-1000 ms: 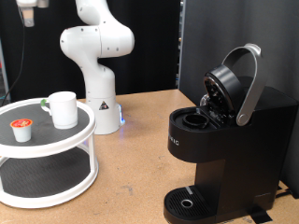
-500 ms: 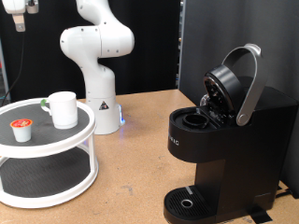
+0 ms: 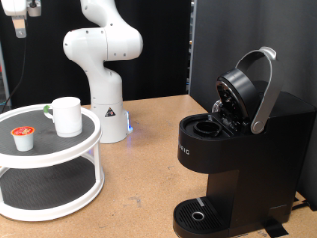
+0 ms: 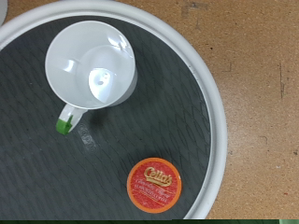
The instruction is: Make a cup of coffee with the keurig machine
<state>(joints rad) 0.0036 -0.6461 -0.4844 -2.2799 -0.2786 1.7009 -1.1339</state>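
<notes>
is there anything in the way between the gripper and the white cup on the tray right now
Nothing visible does. The gripper hangs high at the exterior view's top left, above the tray. The wrist view looks straight down on the cup and the pod beside it, unobstructed.

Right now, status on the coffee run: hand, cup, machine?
Hand high above the tiered tray, holding nothing visible. Cup upright and empty on the tray, pod beside it. Keurig machine lid up, chamber open.
</notes>
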